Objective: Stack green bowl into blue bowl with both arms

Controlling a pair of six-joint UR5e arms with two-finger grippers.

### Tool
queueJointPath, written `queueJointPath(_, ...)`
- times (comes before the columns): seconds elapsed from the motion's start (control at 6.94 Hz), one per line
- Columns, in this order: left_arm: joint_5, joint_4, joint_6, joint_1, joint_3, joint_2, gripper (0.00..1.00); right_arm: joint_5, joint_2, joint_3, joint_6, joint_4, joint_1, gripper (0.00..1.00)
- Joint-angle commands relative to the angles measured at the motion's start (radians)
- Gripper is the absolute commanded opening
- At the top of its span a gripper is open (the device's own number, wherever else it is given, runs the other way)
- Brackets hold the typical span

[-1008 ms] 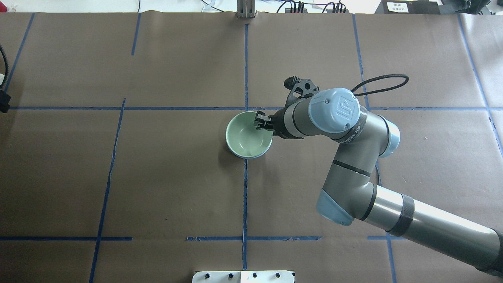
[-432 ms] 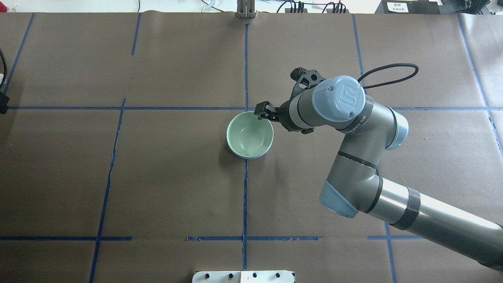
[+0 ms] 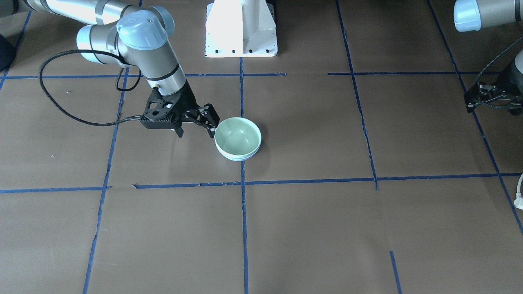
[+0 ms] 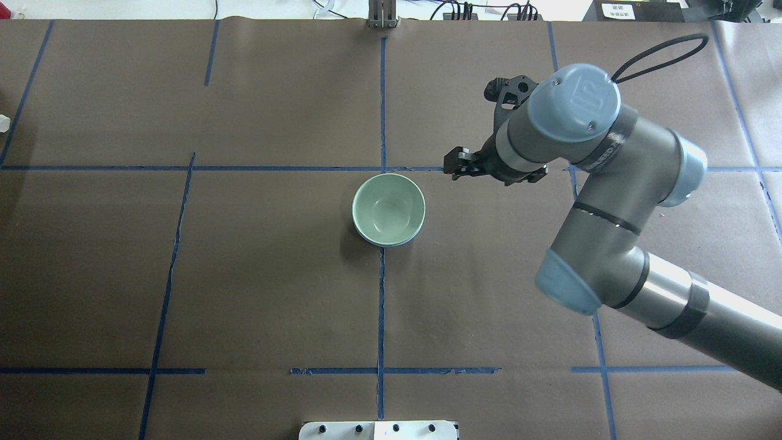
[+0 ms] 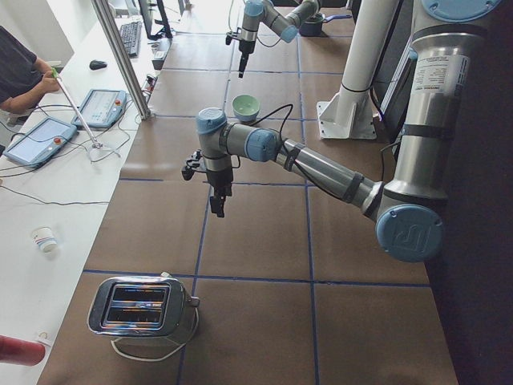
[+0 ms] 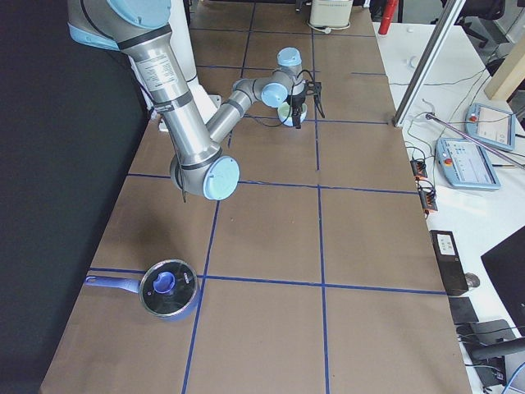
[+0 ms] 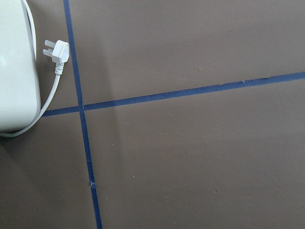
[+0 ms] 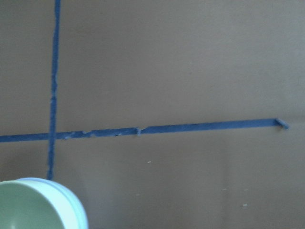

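Most blue bowl hidden — green bowl inside.

Right claw near green bowl

**Green bowl**: pale mint, glossy, upright, empty, nested in the blue bowl at the centre of the overhead view.

**Blue bowl**: pale periwinkle, upright, showing only as a thin crescent of rim around the green bowl.

**Right arm**: enters from the lower right of the overhead view. The right gripper, jaws apart, lies just upper right of the stack and clear of it.

**Left arm**: at the upper right edge of the front-facing view, well apart from the bowls.
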Motion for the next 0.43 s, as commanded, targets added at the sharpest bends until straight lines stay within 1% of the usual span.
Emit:
queueJointPath(0.0, -0.104, -0.061, 0.213, -0.146, 0.190, 0.003, 1.00, 0.215, -0.138, 0.017, -0.371, -0.041, 0.218, 1.00)
queueJointPath(0.14, -0.168, -0.073, 0.285, -0.215, 0.270, 0.005, 1.00, 0.269, -0.210, 0.013, -0.511, -0.040, 0.300, 1.00)
queueJointPath(0.29, -0.204, -0.078, 0.353, -0.259, 0.332, 0.011, 1.00, 0.293, -0.263, 0.011, -0.595, -0.039, 0.362, 1.00)
